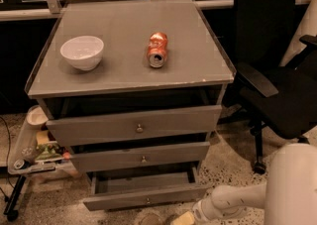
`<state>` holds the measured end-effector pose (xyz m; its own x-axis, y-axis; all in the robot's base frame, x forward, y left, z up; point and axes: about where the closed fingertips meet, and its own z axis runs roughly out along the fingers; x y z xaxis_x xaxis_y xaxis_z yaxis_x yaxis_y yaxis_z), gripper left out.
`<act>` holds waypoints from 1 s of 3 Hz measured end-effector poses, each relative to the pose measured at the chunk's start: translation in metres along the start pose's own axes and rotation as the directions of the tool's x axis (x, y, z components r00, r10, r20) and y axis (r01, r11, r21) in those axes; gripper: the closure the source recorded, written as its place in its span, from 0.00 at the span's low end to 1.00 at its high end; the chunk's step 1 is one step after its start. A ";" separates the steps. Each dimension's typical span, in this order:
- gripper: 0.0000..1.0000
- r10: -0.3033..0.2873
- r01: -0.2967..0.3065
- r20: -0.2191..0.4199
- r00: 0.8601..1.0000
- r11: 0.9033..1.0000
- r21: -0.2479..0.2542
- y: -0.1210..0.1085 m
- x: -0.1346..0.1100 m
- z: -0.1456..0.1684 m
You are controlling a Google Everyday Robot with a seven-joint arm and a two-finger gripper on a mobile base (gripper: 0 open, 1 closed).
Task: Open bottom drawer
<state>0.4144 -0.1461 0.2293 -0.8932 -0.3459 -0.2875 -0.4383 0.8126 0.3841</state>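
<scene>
Three grey drawers front a cabinet, and the gripper sits low at the bottom edge of the view, at the end of a white arm that reaches in from the right. Whether the gripper is open or closed cannot be told, and nothing shows in its hold.

The bottom drawer lies just up and to the left of the gripper, its right front corner nearest to it; whether the two touch cannot be told. This drawer stands out from the cabinet, its long axis running left to right and its front panel facing the camera. A small round knob sits at the panel's centre, left of the gripper. Behind the panel only the drawer's flat grey floor shows.

Above it, higher over the gripper, are the middle drawer and the top drawer, both further back than the bottom one.

On the cabinet top, far above the gripper, a red can lies on its side with its open end toward the camera; its print cannot be read. Further left stands a white bowl, showing its white inside and outer wall.

Far left of the gripper, a small cart holds mixed small items, too blurred to name. Up and to the right stands a black office chair.
</scene>
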 end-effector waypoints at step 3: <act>0.00 -0.160 0.162 0.178 0.971 0.987 0.003 0.008 -0.110 0.010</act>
<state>0.5102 -0.0972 0.2552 -0.7789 -0.3826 -0.4969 -0.5771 0.7473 0.3294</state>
